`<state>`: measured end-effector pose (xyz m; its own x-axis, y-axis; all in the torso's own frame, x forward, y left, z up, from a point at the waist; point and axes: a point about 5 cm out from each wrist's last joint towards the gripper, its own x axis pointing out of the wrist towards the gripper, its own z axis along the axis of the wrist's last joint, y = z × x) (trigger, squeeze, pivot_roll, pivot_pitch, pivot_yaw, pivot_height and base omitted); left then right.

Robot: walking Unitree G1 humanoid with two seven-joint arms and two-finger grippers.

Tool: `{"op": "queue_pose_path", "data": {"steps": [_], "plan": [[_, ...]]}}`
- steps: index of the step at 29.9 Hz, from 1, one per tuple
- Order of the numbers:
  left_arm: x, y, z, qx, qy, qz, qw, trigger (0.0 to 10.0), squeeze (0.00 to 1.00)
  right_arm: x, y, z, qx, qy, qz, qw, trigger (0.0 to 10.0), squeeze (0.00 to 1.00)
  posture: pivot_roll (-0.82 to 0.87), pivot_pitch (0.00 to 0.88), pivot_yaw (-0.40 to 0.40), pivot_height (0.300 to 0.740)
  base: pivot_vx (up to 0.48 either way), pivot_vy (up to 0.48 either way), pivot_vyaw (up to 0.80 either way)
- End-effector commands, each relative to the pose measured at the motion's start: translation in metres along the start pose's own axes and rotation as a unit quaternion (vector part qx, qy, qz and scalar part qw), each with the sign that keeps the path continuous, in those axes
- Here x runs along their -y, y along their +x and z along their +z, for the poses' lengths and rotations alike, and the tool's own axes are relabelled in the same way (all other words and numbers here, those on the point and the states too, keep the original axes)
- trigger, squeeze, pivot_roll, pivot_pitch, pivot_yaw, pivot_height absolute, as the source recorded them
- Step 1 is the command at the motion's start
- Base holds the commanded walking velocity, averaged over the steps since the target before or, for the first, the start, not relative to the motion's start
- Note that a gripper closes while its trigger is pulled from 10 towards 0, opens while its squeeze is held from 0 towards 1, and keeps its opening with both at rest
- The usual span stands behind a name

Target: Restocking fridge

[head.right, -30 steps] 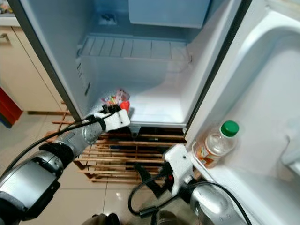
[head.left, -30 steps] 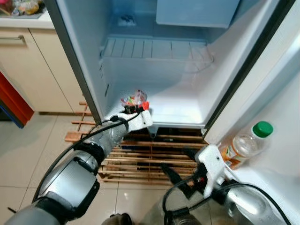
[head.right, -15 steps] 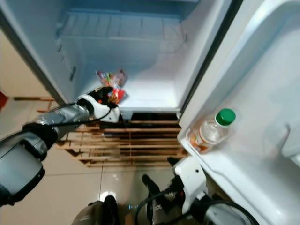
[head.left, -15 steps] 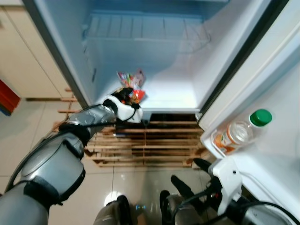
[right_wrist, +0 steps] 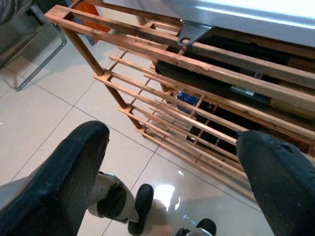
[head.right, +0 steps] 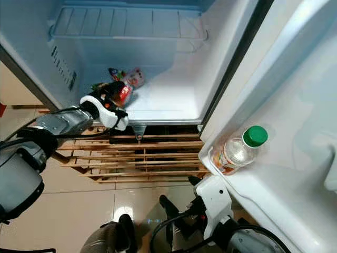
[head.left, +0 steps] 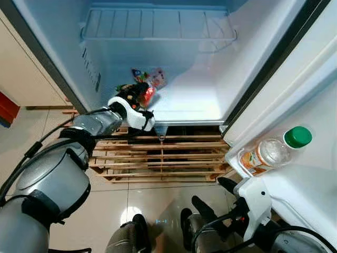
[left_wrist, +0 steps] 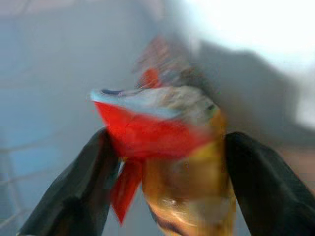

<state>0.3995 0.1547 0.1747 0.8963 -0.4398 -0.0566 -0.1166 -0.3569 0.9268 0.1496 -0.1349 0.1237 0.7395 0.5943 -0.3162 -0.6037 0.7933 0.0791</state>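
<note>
Setting: a tiled kitchen floor (head.left: 31, 153) is running under a small fridge (head.left: 210, 100) that is standing raised on a slatted wooden rack (head.left: 158, 163), its door (head.right: 295, 105) swung wide open on the robot's right.

Stock already in place: a clear bottle with a green cap (head.left: 276, 153) is leaning in the door shelf (head.right: 253, 184), well apart from the working gripper. A wire shelf (head.left: 158, 23) is sitting bare above and beyond that gripper.

Item in hand: a red and yellow snack packet (left_wrist: 167, 147) is being held by the left gripper (head.left: 138, 95), whose two black fingers (left_wrist: 78, 191) are pressing against the packet's two sides; the wrist picture is blurred, so its print is not readable. The packet is hanging just over the fridge floor (head.left: 189, 103), near the front lip. A second colourful packet (head.left: 152, 77) is lying just beyond the fingertips, deeper in.

Progress, as a judgement: restocking is looking partly done, with one bottle and at least one packet stowed; the held packet is still awaiting release.

Arm pose: the left arm (head.left: 58, 174) is reaching forward, nearly straight, wrist over the sill. The right gripper (right_wrist: 172, 162) is hanging low over the floor, fingers spread wide, empty.
</note>
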Motion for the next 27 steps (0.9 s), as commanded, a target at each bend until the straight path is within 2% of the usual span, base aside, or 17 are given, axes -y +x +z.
{"op": "queue_pose_path", "data": {"steps": [1, 5, 6, 10, 11, 12, 13, 14, 15, 16, 18, 19, 21, 22, 24, 25, 27], "plan": [[-0.010, 0.002, -0.002, 0.002, -0.019, 0.027, 0.999, 10.0, 1.00, -0.001, 0.000, -0.005, -0.008, 0.010, 0.002, 1.000, 10.0, 0.00, -0.47, 0.256, 0.000, 0.740, 0.000, 0.000, 0.00], [-0.016, 0.004, 0.004, 0.020, -0.079, 0.041, 0.996, 10.0, 1.00, 0.002, 0.008, -0.005, -0.003, 0.006, 0.008, 1.000, 10.0, 0.00, -0.44, 0.226, 0.000, 0.740, 0.000, 0.000, 0.00], [-0.018, 0.003, 0.006, 0.022, -0.141, 0.050, 0.989, 10.0, 1.00, 0.005, 0.013, -0.004, 0.003, 0.002, 0.010, 1.000, 10.0, 0.00, -0.42, 0.213, 0.001, 0.740, 0.000, 0.000, 0.00], [-0.020, 0.003, 0.006, 0.026, -0.158, 0.056, 0.986, 10.0, 1.00, 0.007, 0.017, -0.003, 0.006, -0.001, 0.010, 1.000, 10.0, 0.00, -0.41, 0.200, 0.003, 0.740, 0.000, 0.000, 0.00], [-0.018, 0.000, 0.008, 0.032, -0.192, 0.056, 0.979, 10.0, 0.00, 0.010, 0.022, -0.002, 0.012, -0.004, 0.012, 1.000, 10.0, 0.00, -0.40, 0.179, 0.003, 0.740, 0.000, 0.000, 0.00], [-0.018, 0.000, 0.008, 0.032, -0.192, 0.056, 0.979, 10.0, 0.00, 0.010, 0.022, -0.002, 0.012, -0.004, 0.012, 1.000, 10.0, 0.00, -0.40, 0.179, 0.003, 0.740, 0.000, 0.000, 0.00], [-0.016, -0.001, 0.010, 0.036, -0.209, 0.053, 0.976, 10.0, 0.00, 0.012, 0.025, -0.002, 0.015, -0.006, 0.013, 1.000, 10.0, 0.00, -0.38, 0.163, 0.004, 0.740, 0.000, 0.000, 0.00], [-0.013, -0.002, 0.015, 0.042, -0.262, 0.052, 0.963, 10.0, 0.00, 0.013, 0.028, -0.001, 0.018, -0.008, 0.014, 1.000, 10.0, 0.00, -0.38, 0.149, 0.006, 0.740, 0.000, 0.000, 0.00], [-0.012, -0.004, 0.018, 0.048, -0.297, 0.054, 0.952, 10.0, 0.00, 0.014, 0.030, -0.001, 0.020, -0.009, 0.014, 1.000, 10.0, 0.00, -0.38, 0.149, 0.006, 0.740, 0.000, 0.000, 0.00], [-0.012, -0.004, 0.018, 0.048, -0.297, 0.054, 0.952, 10.0, 0.00, 0.014, 0.030, -0.001, 0.020, -0.009, 0.014, 1.000, 10.0, 0.00, -0.38, 0.149, 0.006, 0.740, 0.000, 0.000, 0.00], [-0.007, -0.006, 0.030, 0.050, -0.423, 0.055, 0.903, 10.0, 0.00, 0.019, 0.038, 0.000, 0.029, -0.012, 0.012, 0.999, 10.0, 0.00, -0.35, 0.105, 0.009, 0.740, 0.000, 0.000, 0.00], [-0.005, -0.008, 0.040, 0.054, -0.498, 0.060, 0.864, 10.0, 0.00, 0.023, 0.041, 0.003, 0.039, -0.007, 0.004, 0.999, 10.0, 0.00, -0.34, 0.083, 0.011, 0.740, 0.000, 0.000, 0.00], [-0.004, -0.016, 0.053, 0.067, -0.588, 0.066, 0.804, 10.0, 0.00, 0.029, 0.044, 0.008, 0.056, 0.004, -0.011, 0.998, 10.0, 0.00, -0.33, 0.055, 0.011, 0.740, 0.000, 0.000, 0.00], [-0.005, -0.019, 0.059, 0.077, -0.616, 0.068, 0.781, 10.0, 0.00, 0.033, 0.047, 0.009, 0.063, 0.010, -0.019, 0.998, 10.0, 0.00, -0.31, 0.026, 0.013, 0.740, 0.000, 0.000, 0.00], [-0.008, -0.026, 0.071, 0.095, -0.654, 0.068, 0.748, 10.0, 0.00, 0.039, 0.050, 0.011, 0.075, 0.020, -0.034, 0.996, 10.0, 0.00, -0.30, 0.000, 0.015, 0.740, 0.000, 0.000, 0.00], [-0.008, -0.026, 0.071, 0.095, -0.654, 0.068, 0.748, 10.0, 0.00, 0.039, 0.050, 0.011, 0.075, 0.020, -0.034, 0.996, 10.0, 0.00, -0.30, 0.000, 0.015, 0.740, 0.000, 0.000, 0.00], [-0.012, -0.035, 0.085, 0.122, -0.677, 0.061, 0.723, 10.0, 0.00, 0.043, 0.051, 0.011, 0.082, 0.020, -0.044, 0.995, 10.0, 0.00, -0.29, 0.000, 0.018, 0.740, 0.000, 0.000, 0.00]]}}
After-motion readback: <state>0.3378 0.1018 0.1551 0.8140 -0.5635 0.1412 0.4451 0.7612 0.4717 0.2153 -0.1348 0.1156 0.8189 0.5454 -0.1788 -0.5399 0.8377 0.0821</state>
